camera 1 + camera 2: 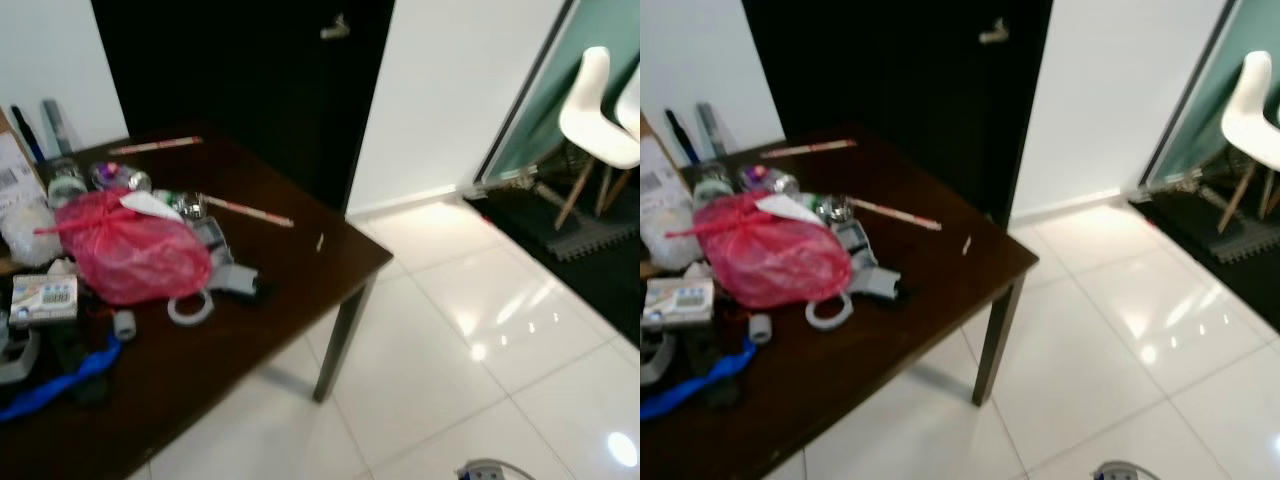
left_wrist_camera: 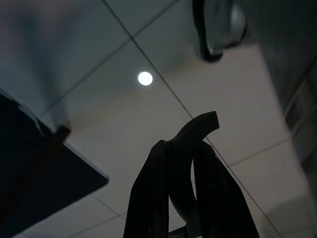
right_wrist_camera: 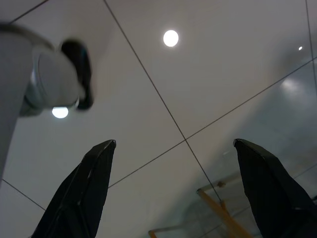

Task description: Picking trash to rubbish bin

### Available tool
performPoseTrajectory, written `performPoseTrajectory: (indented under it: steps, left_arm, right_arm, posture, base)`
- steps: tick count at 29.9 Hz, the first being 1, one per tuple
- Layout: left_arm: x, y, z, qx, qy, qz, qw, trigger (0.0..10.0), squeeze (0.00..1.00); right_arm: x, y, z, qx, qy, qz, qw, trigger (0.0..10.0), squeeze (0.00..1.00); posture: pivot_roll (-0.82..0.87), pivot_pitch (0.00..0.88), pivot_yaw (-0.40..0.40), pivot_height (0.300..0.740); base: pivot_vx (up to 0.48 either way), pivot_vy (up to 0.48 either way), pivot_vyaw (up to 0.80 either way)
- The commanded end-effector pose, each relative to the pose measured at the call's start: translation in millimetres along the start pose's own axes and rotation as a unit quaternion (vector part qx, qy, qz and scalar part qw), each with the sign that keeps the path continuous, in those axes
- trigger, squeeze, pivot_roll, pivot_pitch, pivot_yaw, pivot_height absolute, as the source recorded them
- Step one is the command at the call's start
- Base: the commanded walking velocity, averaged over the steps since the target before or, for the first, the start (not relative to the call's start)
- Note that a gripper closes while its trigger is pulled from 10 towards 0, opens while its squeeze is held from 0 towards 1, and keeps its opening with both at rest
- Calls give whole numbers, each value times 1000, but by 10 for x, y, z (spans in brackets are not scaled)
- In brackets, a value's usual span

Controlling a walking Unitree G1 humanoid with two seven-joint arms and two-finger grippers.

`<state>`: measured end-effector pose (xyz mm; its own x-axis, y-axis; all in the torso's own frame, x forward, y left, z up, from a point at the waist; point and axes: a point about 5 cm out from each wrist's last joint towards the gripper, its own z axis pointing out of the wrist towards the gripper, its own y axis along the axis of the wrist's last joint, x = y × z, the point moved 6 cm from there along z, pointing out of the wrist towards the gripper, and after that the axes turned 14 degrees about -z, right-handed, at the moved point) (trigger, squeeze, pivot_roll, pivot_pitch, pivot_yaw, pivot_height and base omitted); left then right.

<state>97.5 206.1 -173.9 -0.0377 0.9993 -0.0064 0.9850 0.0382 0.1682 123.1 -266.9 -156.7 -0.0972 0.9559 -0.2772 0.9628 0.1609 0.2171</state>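
A dark wooden table carries a crumpled red plastic bag, a white tape roll, a blue strip, a small white scrap and two thin pink-striped sticks. My left gripper hangs shut, its black fingers crossed with nothing between them, over the white floor tiles beside the table's dark corner. My right gripper stands open above the glossy floor, fingers wide apart and empty.
Bottles, a labelled box and other clutter crowd the table's left side. A black door stands behind the table. White chairs sit on a dark mat at the far right. Glossy white tiles spread to the right.
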Motion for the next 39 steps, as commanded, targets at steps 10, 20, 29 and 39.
performPoseTrajectory:
  steps: [10, 20, 29, 39]
  left_arm:
    - [-67, -51, 9, 8, -11, 8, 1000, 10000, 0]
    - [-132, -81, 16, 12, -19, 8, 1000, 10000, 0]
    - [-121, -57, 13, -1, -24, 24, 999, 10000, 0]
    - [-98, 89, 10, -43, 1, 58, 997, 10000, 0]
  right_arm:
    - [-43, -38, -1, 7, -5, -3, 1000, 10000, 0]
    - [-41, -83, -2, 16, -4, -10, 1000, 10000, 0]
    - [-17, -131, -3, 20, -2, -9, 1000, 10000, 0]
    - [-16, -149, -3, 22, -1, -11, 1000, 10000, 0]
  posture:
    - [70, 86, -40, 740]
    - [71, 95, -38, 740]
    - [67, 96, -34, 740]
    - [67, 96, -31, 740]
  base:
    - [256, -402, 0]
    - [256, -403, -650]
    - [0, -77, -747]
    - [0, 0, -749]
